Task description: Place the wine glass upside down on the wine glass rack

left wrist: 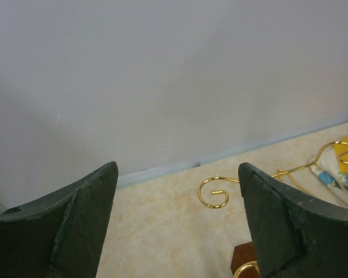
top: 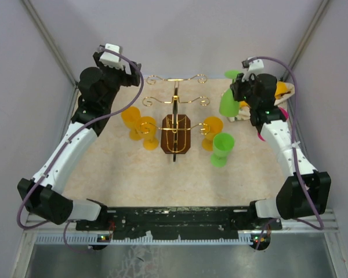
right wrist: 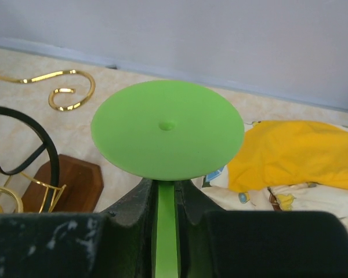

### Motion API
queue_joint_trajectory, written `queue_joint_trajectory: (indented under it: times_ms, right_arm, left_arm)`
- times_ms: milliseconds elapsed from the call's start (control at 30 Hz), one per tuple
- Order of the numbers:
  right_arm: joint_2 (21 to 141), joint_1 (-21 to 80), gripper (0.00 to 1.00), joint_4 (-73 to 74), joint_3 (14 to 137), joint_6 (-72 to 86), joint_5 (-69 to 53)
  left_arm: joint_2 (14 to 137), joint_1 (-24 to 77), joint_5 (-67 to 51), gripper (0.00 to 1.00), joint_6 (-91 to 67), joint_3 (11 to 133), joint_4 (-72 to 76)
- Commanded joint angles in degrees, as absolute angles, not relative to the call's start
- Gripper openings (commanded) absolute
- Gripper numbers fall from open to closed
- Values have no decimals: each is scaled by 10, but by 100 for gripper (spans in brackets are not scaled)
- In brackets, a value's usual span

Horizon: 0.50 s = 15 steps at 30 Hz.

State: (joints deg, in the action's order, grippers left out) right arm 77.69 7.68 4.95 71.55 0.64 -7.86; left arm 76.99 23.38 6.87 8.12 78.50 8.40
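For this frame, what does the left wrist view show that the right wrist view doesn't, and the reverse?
Only left wrist: the left gripper, open, with nothing between its fingers.
Only right wrist: the right gripper shut on the stem of a green wine glass, whose round foot faces the camera.
Both: the wine glass rack with its gold curls and brown base, the beige table, the pale wall, and a yellow and patterned cloth at the right.

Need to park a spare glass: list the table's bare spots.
Bare: the near strip between the wine glass rack and the arm bases. Crowded: around the rack, among orange glasses and a standing green glass; cloth far right.
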Motion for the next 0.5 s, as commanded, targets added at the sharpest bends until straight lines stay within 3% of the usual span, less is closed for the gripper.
queue_joint_trajectory:
  times_ms: [0,467]
  right_arm:
    - [744,75,0,-140,662,-22,-115]
    - [780,75,0,-297,582,-18,-215]
  left_arm:
    - [785,203,-2,90,52,817,16]
    - [782,178,-14,89,43,783,22]
